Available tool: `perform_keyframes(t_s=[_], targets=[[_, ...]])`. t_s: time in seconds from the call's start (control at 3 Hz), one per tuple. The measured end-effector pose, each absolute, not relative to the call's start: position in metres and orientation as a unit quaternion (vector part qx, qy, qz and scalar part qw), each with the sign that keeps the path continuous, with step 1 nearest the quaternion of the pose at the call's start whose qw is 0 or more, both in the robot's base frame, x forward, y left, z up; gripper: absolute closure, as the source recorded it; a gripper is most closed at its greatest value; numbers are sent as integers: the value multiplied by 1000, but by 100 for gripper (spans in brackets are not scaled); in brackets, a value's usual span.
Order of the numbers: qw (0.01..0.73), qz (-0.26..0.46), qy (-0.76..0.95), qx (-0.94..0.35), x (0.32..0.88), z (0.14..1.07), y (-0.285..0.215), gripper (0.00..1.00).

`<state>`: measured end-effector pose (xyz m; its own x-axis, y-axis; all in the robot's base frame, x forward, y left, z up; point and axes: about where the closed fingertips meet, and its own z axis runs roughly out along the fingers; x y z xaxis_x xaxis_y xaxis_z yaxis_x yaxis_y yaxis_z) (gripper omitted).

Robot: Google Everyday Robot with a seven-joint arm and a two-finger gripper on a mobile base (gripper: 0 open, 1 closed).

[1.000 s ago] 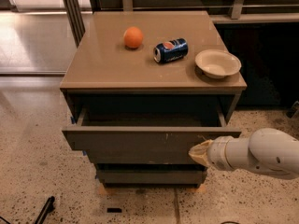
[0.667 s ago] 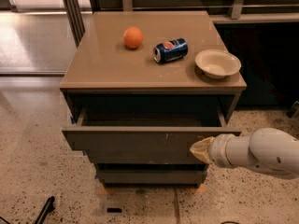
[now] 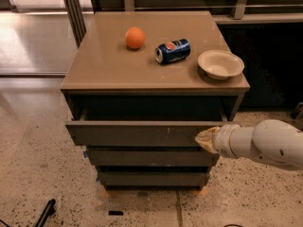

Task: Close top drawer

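The top drawer (image 3: 137, 133) of the grey-brown cabinet stands pulled out, its dark inside showing above its flat front. My gripper (image 3: 204, 139) comes in from the right on a white arm (image 3: 265, 144). Its pale tip is against the right end of the drawer front.
On the cabinet top (image 3: 104, 70) sit an orange (image 3: 135, 37), a blue soda can (image 3: 172, 50) on its side and a pale bowl (image 3: 220, 64). Two more drawer fronts (image 3: 151, 157) lie below. A dark tool (image 3: 45, 213) lies on the speckled floor at bottom left.
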<state>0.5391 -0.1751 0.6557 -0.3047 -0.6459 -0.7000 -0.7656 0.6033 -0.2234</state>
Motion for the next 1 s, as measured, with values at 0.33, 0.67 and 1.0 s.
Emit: perform_keyframes(t_s=[0.33,0.67,1.0], targets=[[406,58,806,-427,561,661,-189,100],[419,39,808,-411,581,668,-202,100],[431,28,806,-405,599,675,-208,100]])
